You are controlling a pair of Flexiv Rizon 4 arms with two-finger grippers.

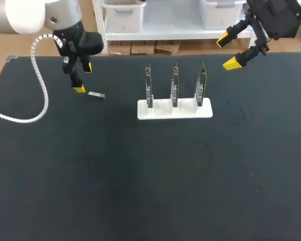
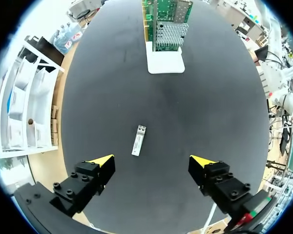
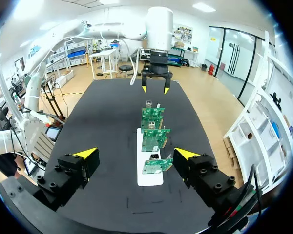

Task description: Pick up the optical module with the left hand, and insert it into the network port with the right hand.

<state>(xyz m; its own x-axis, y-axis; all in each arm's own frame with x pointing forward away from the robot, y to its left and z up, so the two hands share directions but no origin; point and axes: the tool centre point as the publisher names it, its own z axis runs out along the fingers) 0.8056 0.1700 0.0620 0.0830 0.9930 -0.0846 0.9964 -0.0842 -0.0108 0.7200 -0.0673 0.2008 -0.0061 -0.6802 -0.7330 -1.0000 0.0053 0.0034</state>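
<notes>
Your left gripper (image 1: 83,78) hangs upper left in the head view, fingers spread wide, with the optical module (image 1: 97,95) lying flat on the black table (image 1: 140,191) just beside its lower tip. Your right gripper (image 1: 227,51) sits upper right, also wide open and empty, beyond the white stand (image 1: 174,109) with three upright cards (image 1: 174,85).

Left end effector (image 1: 83,78), fingers (image 1: 79,89) spread, hovers just beside the optical module (image 1: 97,95) on the table (image 1: 140,175).
</notes>
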